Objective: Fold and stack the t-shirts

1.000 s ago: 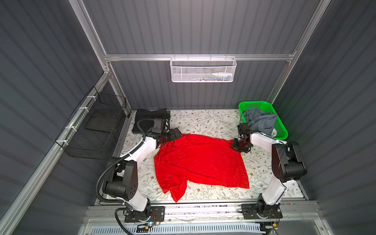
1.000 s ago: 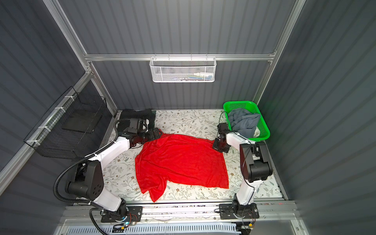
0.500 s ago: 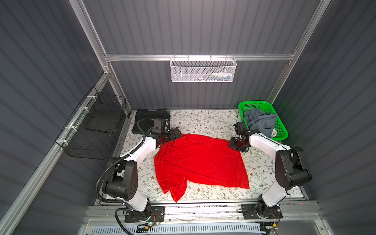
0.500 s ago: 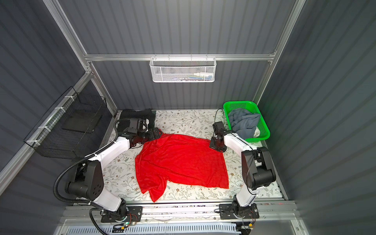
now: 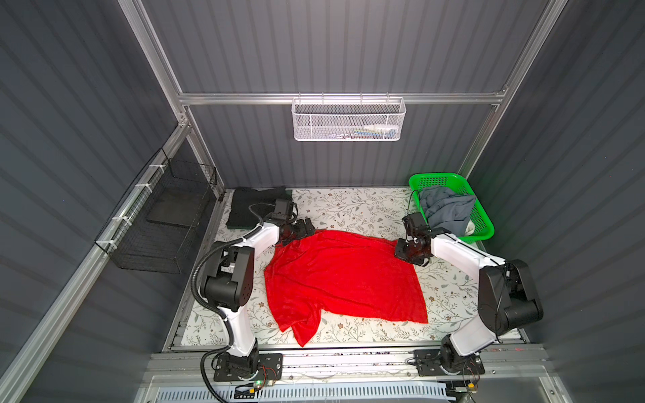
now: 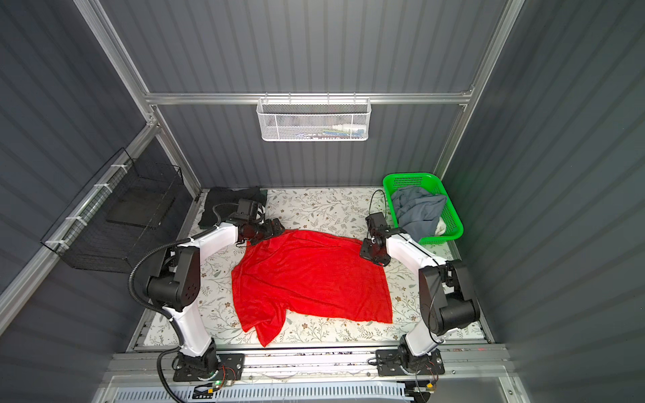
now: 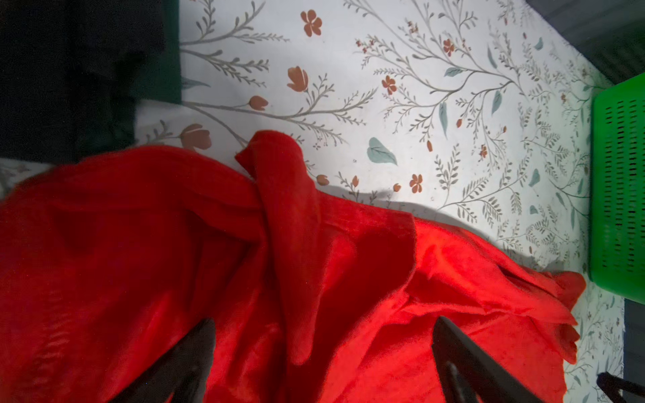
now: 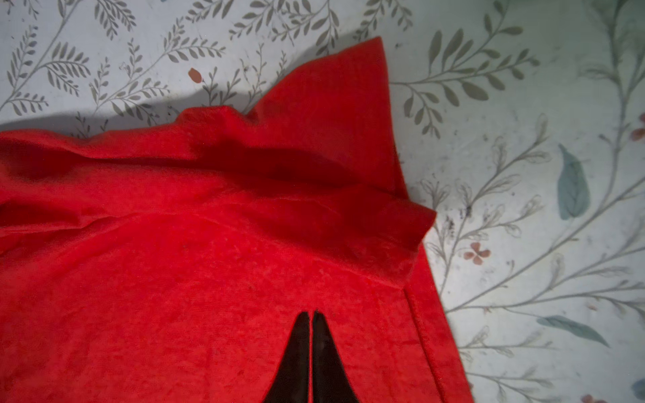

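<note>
- Top views both show a black wire basket (image 5: 157,223) hanging on the left wall, off the floral table (image 5: 349,206).
- At the table's back left corner lies a stack of folded dark t-shirts (image 5: 247,206), flat and square. The left wrist view shows black cloth there with a dark green edge beside it.
- Just beside that stack, the left gripper (image 5: 307,225) sits at the back left edge of the red t-shirt (image 5: 342,275). In the left wrist view its fingers (image 7: 188,363) stand wide apart over red cloth and clamp none of it.
- The red t-shirt lies spread over the middle of the table, mostly flat but wrinkled. Its front left part is bunched into a fold that reaches toward the front edge.
- The right gripper (image 5: 401,251) is at the shirt's back right corner. In the right wrist view its fingers (image 8: 300,349) are pressed together, tips over the red cloth just inside the hem. No cloth is pinched.
- A green basket (image 5: 439,176) stands in the back right corner and holds a crumpled grey-blue t-shirt (image 5: 446,209).
</note>
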{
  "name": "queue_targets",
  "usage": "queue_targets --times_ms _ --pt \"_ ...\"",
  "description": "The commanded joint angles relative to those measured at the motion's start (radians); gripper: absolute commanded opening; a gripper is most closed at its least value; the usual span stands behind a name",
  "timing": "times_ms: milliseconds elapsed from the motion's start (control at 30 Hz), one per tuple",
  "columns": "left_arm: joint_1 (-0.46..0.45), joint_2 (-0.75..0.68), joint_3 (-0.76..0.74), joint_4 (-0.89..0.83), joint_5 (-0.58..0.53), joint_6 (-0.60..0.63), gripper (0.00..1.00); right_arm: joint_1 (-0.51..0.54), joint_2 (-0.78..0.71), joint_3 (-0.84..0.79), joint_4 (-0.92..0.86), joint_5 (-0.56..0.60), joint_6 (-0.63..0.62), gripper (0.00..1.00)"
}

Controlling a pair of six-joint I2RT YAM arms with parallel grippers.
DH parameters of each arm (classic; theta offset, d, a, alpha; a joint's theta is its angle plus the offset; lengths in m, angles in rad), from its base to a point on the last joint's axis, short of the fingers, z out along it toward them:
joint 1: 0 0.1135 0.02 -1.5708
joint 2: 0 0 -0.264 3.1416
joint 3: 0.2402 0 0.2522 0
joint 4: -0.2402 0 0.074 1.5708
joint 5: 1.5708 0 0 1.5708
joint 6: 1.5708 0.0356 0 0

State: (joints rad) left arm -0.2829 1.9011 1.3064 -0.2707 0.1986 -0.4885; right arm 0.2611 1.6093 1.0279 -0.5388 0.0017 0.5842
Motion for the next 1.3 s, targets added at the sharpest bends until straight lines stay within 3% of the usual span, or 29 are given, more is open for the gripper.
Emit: queue_targets --times_ms 0,333,700,933,1067,1267 --pt "-0.010 0.034 0.077 -0.036 0.014 0.034 0.91 0.002 0.003 -0.011 -0.005 -0.003 0.007 0.09" --pt "-0.085 0.214 0.360 -0.267 -0.006 0.159 0.83 0.001 0.015 -0.009 0.002 0.001 -0.002 0.10" --pt "-0.170 0.349 0.538 -0.482 -0.164 0.260 0.70 -0.003 0.019 -0.015 0.012 -0.001 -0.009 0.11" --pt "-0.171 0.361 0.556 -0.538 -0.243 0.246 0.40 -0.006 0.021 -0.020 0.021 -0.005 -0.013 0.11" --pt "-0.170 0.311 0.528 -0.505 -0.263 0.229 0.33 -0.007 0.022 -0.020 0.019 -0.002 -0.018 0.11" --pt "-0.170 0.207 0.444 -0.436 -0.286 0.200 0.06 -0.007 0.014 -0.020 0.014 0.002 -0.022 0.11"
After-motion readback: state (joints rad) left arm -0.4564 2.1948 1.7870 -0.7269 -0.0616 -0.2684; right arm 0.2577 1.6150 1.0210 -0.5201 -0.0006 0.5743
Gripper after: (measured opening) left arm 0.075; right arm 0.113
